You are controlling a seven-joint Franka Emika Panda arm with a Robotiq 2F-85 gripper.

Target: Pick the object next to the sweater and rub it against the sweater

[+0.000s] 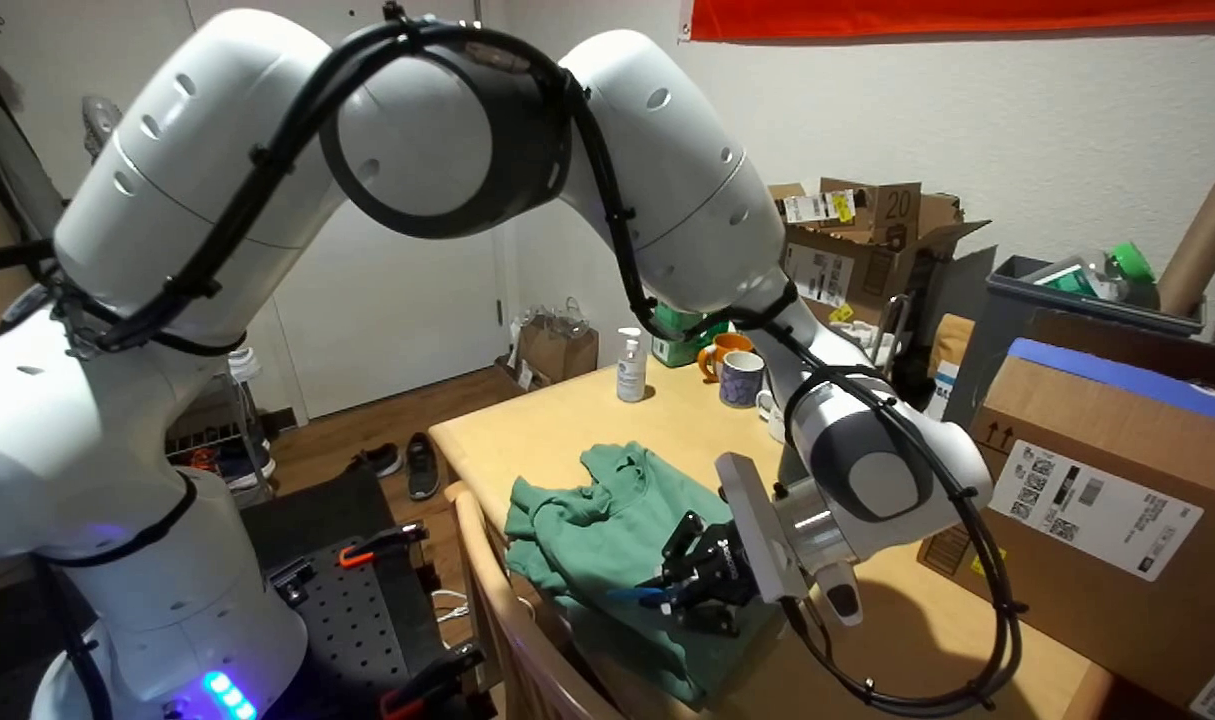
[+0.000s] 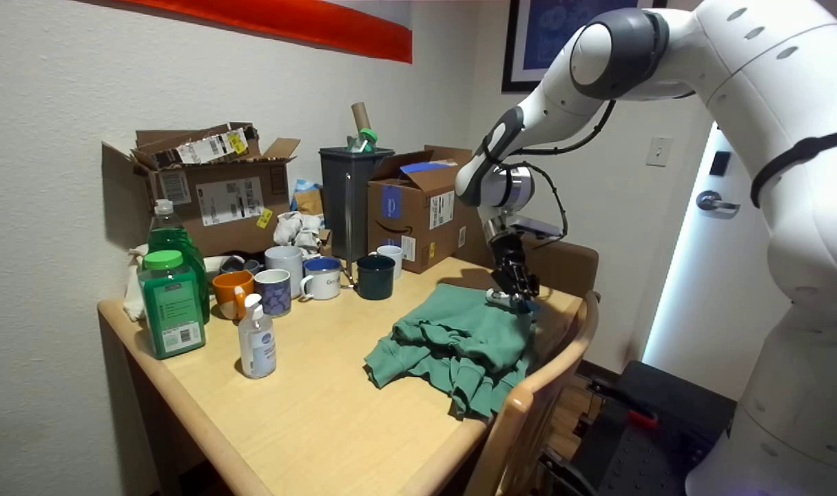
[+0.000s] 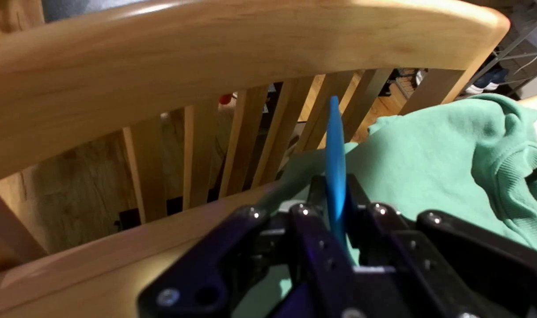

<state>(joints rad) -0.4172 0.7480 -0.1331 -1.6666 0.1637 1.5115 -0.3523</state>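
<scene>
Both ext. views look down, share sweater [image 2: 470,327] & table [image 2: 328,393]; wrist cam close-up, facing chair [image 3: 250,48].

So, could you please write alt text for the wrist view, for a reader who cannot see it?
Black fingers hold a slim, tapered blue piece that points up the picture; a green sweater lies beneath and to the right. A slatted wooden chair back curves across the top, with wood floor showing through.

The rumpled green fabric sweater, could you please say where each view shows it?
In an exterior view: rumpled green fabric sweater, lower centre.
In an exterior view: sweater, lower half, mostly right of centre.
Wrist view: sweater, mainly at right.
Shared landmark: pale slatted wooden chair, near it throughout.
</scene>
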